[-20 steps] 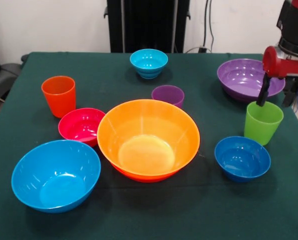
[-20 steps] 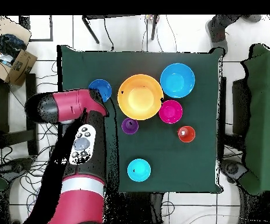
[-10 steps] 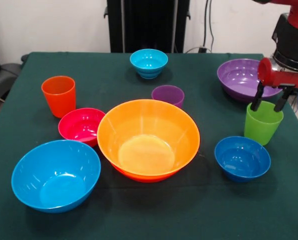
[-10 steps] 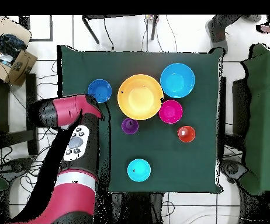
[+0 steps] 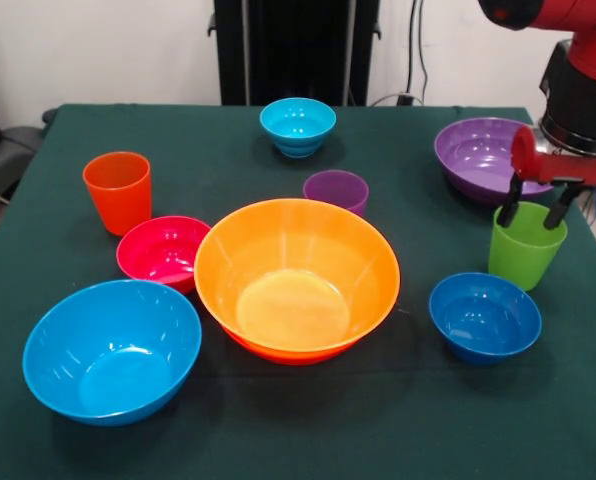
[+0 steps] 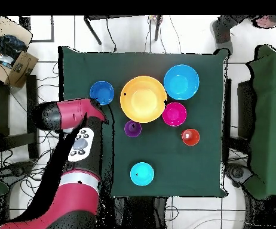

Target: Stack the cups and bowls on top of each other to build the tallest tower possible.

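Lime green cup (image 5: 524, 246) stands upright at the tabletop's (image 5: 278, 420) three o'clock edge in the front view, dark blue bowl (image 5: 484, 316) just beside it. Gripper (image 5: 534, 208) spread wide, fingertips at the rim, holding nothing. An off-centre squeeze could tip the light cup over the edge, or knock the purple bowl (image 5: 483, 157) at two o'clock.

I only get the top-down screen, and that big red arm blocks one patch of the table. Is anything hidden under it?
Observer: Yes. A lime green cup stands upright on the cloth right below the arm's end.
Operator: Has the claw grabbed it?
Observer: No. The gripper is open, with its two fingertips hanging level with the cup's rim.
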